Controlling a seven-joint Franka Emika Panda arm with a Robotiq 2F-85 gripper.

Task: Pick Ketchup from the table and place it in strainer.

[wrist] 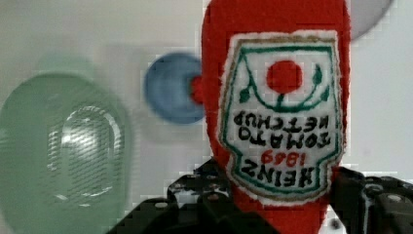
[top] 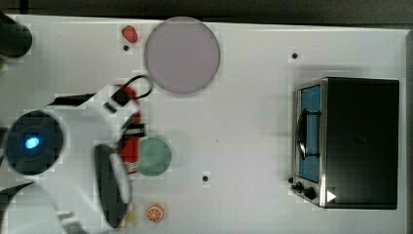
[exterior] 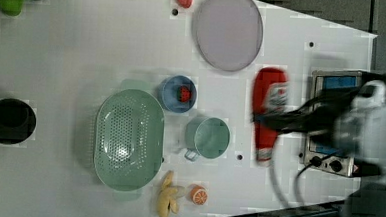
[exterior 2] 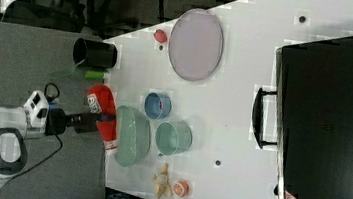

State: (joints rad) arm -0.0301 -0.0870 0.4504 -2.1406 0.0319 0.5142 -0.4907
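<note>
Gripping the ketchup (exterior: 268, 112) mid-body, the hand (exterior: 280, 120) is carrying it above the bench (exterior: 74, 47); releasing short of the strainer (exterior: 128, 139) risks toppling the cup (exterior: 208, 137).

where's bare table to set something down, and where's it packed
Widest bare stretch, in the left view: the table between the strainer, the black cup and the plate. Another lies between plate and toaster oven. Crowded: strainer, blue bowl, teal cup, banana, orange slice.
</note>
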